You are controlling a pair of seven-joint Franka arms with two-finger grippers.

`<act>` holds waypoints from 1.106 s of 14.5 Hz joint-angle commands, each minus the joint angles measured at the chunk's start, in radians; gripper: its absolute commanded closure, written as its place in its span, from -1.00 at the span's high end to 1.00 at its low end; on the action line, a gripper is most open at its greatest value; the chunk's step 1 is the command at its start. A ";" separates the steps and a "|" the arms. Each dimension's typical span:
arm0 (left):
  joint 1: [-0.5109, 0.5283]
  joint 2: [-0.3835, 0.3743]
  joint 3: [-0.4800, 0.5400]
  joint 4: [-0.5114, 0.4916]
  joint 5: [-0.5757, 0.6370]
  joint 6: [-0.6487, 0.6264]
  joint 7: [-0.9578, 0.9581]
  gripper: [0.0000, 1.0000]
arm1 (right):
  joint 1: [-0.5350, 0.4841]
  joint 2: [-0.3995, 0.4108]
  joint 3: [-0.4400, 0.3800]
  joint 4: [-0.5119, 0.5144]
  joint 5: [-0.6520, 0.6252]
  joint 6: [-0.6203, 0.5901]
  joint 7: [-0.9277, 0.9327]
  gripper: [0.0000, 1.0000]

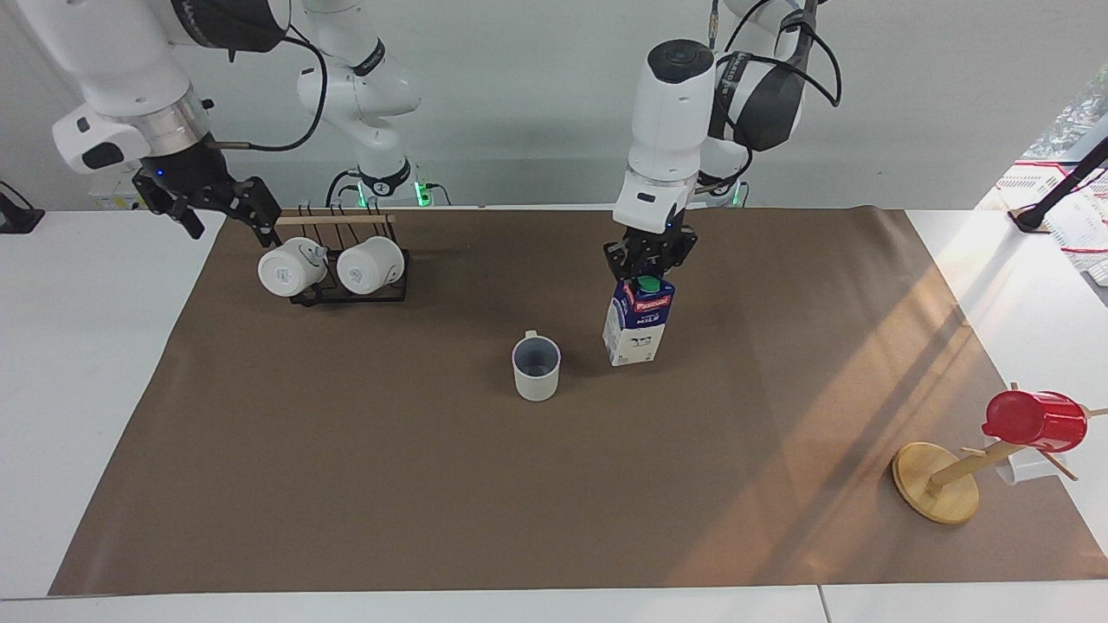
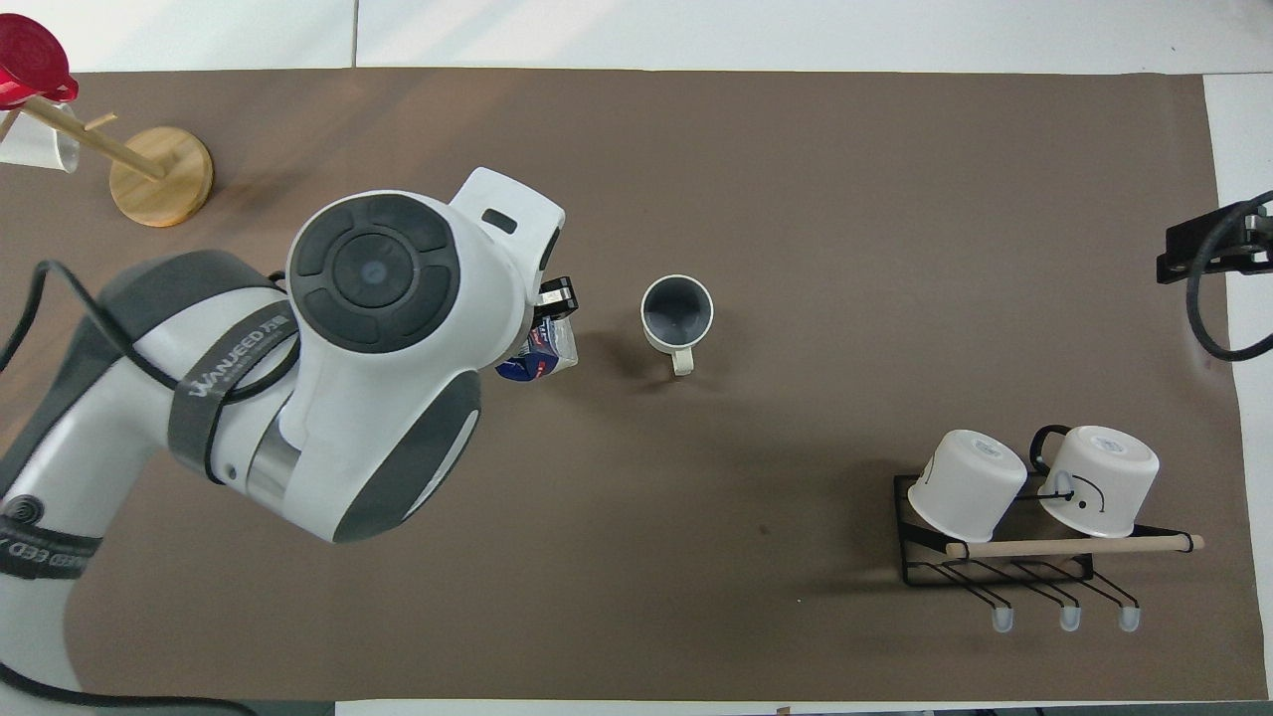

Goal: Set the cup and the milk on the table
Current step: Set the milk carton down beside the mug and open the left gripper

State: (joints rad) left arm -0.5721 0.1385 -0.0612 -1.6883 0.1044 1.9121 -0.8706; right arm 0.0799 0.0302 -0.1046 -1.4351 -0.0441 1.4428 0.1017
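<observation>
Milk point(image 1: 639, 322) at frame centre in the facing view, upright, base at or just above the brown mat of the tabletop point(image 1: 363, 484), just beside the cup point(image 1: 537, 368). Cup upright on the mat, mouth up, free of any tool: that half of the task apparently done. Left tool point(image 1: 649, 258) clamped on the carton's top ridge above the green cap; release and withdrawal apparently remaining. Whether the carton's base bears fully on the mat: not discernible. Right tool point(image 1: 227, 210) at upper left, fingers apart, empty, still moving, off to the side of the mug rack point(image 1: 351, 290). Red cup point(image 1: 1034, 420) on wooden stand at lower right.
</observation>
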 commanded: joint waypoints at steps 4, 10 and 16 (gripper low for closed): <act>-0.083 0.136 0.017 0.107 0.054 -0.011 -0.080 -1.00 | -0.002 0.016 0.002 -0.016 0.029 -0.003 -0.025 1.00; -0.095 0.173 0.017 0.119 0.055 0.013 -0.082 -1.00 | 0.001 -0.002 0.003 -0.059 0.032 0.019 -0.082 1.00; -0.095 0.174 0.017 0.113 0.080 0.068 -0.080 -1.00 | 0.004 -0.015 0.003 -0.082 0.053 0.041 -0.097 1.00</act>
State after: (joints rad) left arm -0.6507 0.2963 -0.0589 -1.5997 0.1397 1.9734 -0.9346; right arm 0.0854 0.0451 -0.1031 -1.4812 -0.0074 1.4609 0.0285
